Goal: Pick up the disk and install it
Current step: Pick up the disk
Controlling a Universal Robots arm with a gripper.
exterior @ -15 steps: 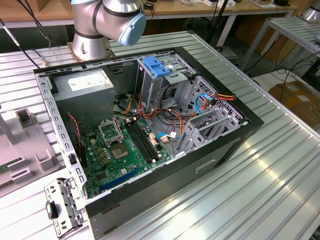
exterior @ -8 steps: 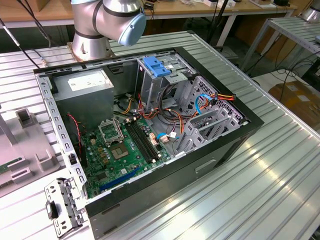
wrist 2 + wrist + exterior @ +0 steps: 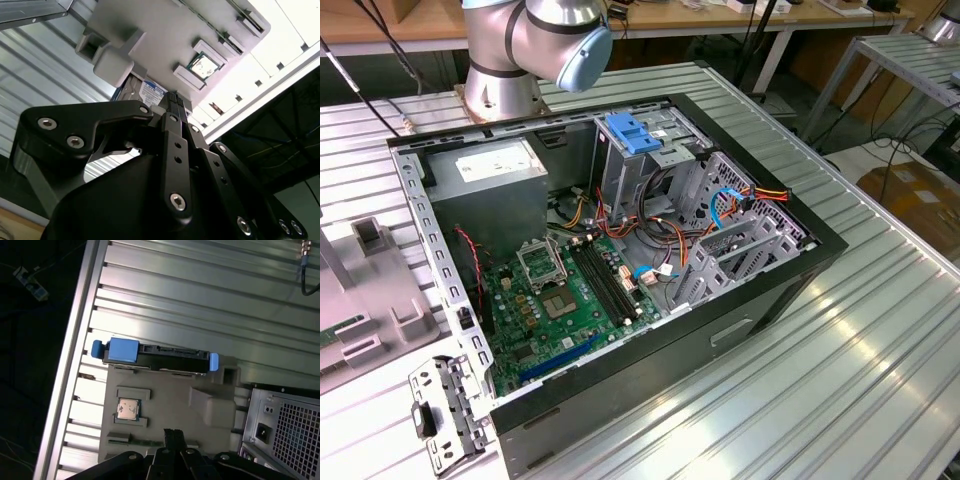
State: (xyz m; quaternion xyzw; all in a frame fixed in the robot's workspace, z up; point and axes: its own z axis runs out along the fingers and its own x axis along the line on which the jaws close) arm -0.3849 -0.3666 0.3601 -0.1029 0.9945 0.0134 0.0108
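Observation:
The disk (image 3: 156, 357) stands on its edge in a slot at the rim of a grey holder tray (image 3: 165, 395), a dark slab with blue plastic carrier ends. In the second wrist view a piece of the disk (image 3: 151, 93) with its white and blue label peeks out just past the fingertips. My gripper (image 3: 173, 434) hangs above the tray, some way short of the disk and not touching it. Its two black fingers (image 3: 172, 107) lie pressed together with nothing between them.
An open computer case (image 3: 620, 250) lies on the ribbed metal table, with a grey power-supply box (image 3: 495, 165) and a blue piece on the drive cage (image 3: 630, 135). The tray (image 3: 360, 300) sits at the exterior view's left. A processor chip (image 3: 127, 409) rests in it.

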